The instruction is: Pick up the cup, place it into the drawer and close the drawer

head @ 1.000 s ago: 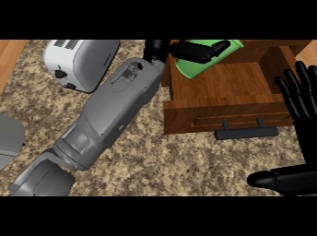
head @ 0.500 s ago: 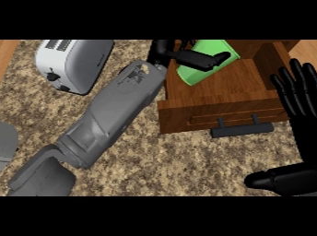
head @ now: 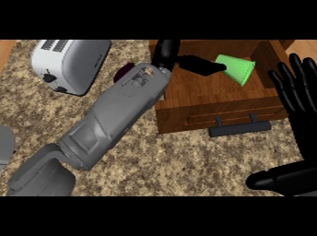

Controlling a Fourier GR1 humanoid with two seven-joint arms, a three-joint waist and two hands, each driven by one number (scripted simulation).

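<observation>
left hand [head: 188,62], fingers off the green cup [head: 236,69] in the open drawer [head: 215,99], should be drawn back out of the drawer.

The light is even and fairly bright across the whole frame, with no clear single source. Shadows are soft and slight: a dim band lies under the drawer [head: 215,99] front along its handle [head: 240,128], right of centre. The toaster [head: 69,62] at upper left shows a pale sheen on its side, without hard glare. The green cup [head: 236,68] at upper right reads flat and saturated. The black hands show little surface detail.
</observation>
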